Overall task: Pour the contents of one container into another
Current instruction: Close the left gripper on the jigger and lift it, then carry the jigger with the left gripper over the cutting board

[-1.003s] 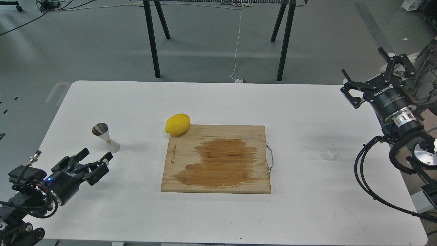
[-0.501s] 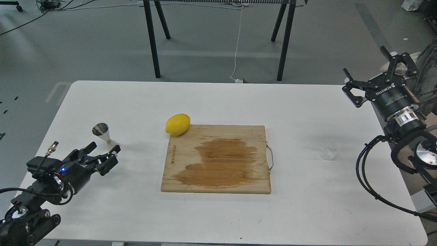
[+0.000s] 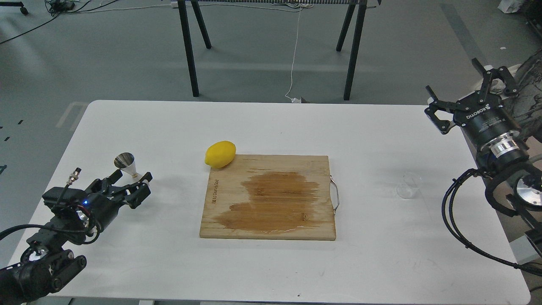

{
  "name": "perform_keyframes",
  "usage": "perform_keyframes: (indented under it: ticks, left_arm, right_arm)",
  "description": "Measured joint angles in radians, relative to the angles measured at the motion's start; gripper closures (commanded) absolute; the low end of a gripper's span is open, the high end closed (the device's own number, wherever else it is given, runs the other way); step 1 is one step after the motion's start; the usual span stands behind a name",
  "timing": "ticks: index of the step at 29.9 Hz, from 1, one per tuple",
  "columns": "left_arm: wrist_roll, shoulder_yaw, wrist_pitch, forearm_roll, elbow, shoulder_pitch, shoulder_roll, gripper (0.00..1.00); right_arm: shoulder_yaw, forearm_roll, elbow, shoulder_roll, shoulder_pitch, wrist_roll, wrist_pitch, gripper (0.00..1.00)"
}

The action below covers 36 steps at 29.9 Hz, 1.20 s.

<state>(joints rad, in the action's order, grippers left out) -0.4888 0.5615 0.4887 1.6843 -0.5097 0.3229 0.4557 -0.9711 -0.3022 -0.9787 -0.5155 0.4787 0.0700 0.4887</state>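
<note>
Left end effector [image 3: 132,181] spread open around the jigger [image 3: 127,164] base; right end effector [image 3: 465,95] open, empty.

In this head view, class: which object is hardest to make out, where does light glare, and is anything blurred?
Head view: the clear cup nearly vanishes against the white table; the steel jigger mirrors its surroundings; a wet sheen shows on the cutting board; shadows are soft; focus is sharp throughout.
</note>
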Motion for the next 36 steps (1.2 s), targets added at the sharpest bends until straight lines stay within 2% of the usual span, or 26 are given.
perform_keyframes:
  ticks: [5, 7, 13, 19, 22, 27, 36]
  left_arm:
    - [0.000, 0.000, 0.000, 0.000, 0.071, 0.040, -0.042, 0.06]
    - [0.000, 0.000, 0.000, 0.000, 0.113, 0.058, -0.064, 0.14]
    - [0.000, -0.001, 0.000, 0.001, 0.221, 0.088, -0.114, 0.54]
    - [0.000, 0.001, 0.000, -0.005, 0.269, 0.098, -0.132, 0.95]
    - [0.000, 0.001, 0.000, -0.032, 0.271, 0.100, -0.133, 0.98]
    - [0.000, 0.001, 0.000, -0.044, 0.236, 0.139, -0.132, 0.98]
    - [0.000, -0.034, 0.000, -0.005, -0.038, 0.397, -0.125, 0.98]
  right_arm:
    - [0.000, 0.000, 0.000, 0.000, -0.002, 0.000, 0.000, 0.01]
    - [0.000, 0.000, 0.000, 0.000, -0.002, 0.000, 0.000, 0.01]
    - [0.000, 0.000, 0.000, -0.001, -0.002, 0.000, 0.000, 0.01]
    - [-0.001, 0.000, 0.000, -0.001, -0.002, 0.000, 0.000, 0.01]
    - [-0.002, 0.000, 0.000, 0.000, -0.003, 0.000, 0.000, 0.01]
    - [-0.007, 0.000, 0.001, 0.000, -0.006, 0.001, 0.000, 0.01]
    - [-0.015, 0.002, 0.011, 0.000, 0.002, 0.001, 0.000, 0.01]
